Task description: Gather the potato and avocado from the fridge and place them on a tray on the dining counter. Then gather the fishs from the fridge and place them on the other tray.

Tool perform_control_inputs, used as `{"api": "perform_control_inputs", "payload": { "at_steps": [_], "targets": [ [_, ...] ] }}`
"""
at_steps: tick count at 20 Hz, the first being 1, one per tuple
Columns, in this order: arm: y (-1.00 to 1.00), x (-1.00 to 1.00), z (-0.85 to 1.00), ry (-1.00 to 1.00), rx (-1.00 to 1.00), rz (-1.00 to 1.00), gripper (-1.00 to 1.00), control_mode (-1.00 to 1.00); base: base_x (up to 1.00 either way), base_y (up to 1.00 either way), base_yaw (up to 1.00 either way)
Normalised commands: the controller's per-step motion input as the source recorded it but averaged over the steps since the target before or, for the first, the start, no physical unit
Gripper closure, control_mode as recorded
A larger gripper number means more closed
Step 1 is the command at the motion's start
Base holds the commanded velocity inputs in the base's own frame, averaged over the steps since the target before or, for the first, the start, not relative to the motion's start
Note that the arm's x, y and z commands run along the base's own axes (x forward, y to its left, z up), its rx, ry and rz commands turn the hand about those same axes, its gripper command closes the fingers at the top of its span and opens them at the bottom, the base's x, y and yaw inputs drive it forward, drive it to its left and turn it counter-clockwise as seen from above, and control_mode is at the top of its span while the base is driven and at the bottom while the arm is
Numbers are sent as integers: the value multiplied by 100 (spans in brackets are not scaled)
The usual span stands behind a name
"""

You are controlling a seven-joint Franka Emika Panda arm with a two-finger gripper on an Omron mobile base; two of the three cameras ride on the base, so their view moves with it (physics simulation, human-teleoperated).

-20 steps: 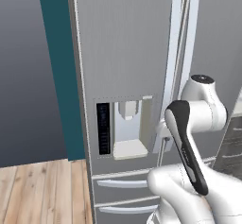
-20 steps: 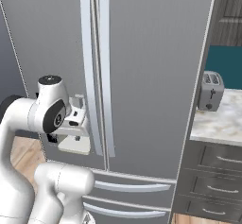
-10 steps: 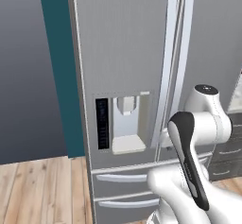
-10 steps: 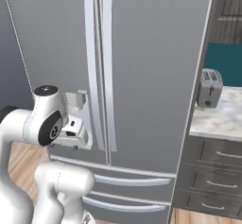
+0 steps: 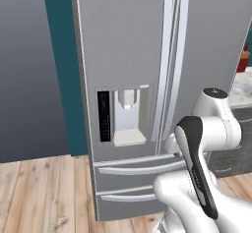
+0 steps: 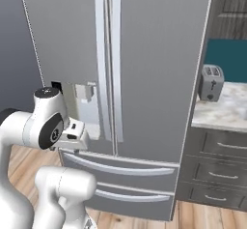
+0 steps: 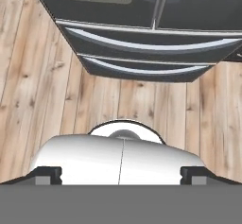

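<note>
We're backing away from the fridge [image 5: 147, 55], and both French doors are shut, so nothing inside is reachable yet. On our read the task is at its very start: no potato, avocado or fish is out, and neither tray nor the dining counter is in front of us.

The fridge handles [image 6: 108, 64] run side by side down the centre seam. The water dispenser panel [image 5: 125, 114] sits in the fridge's left door as we face it, and the two lower drawers [image 7: 142, 53] are closed too, seen from above in the hand view over the wooden floor [image 7: 28, 76].

The arm [image 5: 206, 129] is folded low in front of the fridge, clear of the doors. The gripper [image 7: 121, 173] points down at the floor, fingertips [image 7: 47, 175] spread wide apart, holding nothing.

To the right of the fridge there's a side counter [image 6: 222, 109] with a toaster [image 6: 211, 81] on it; not ours.

Left to do, as we judge it: open a door, pull potato and avocado, carry them to the blue tray, then both fish to the brown tray. Basically everything.
</note>
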Motion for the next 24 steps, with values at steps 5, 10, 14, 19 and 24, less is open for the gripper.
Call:
{"api": "perform_control_inputs", "payload": {
  "at_steps": [5,10,14,19,24],
  "targets": [
    [0,0,0,0,0,0,-100,100,-39,0,0],
    [0,0,0,0,0,0,-100,100,-39,0,0],
    [0,0,0,0,0,0,-100,100,-38,0,0],
    [0,0,0,0,0,0,-100,100,-31,0,0],
    [0,0,0,0,0,0,-100,100,-26,0,0]
  ]
}}
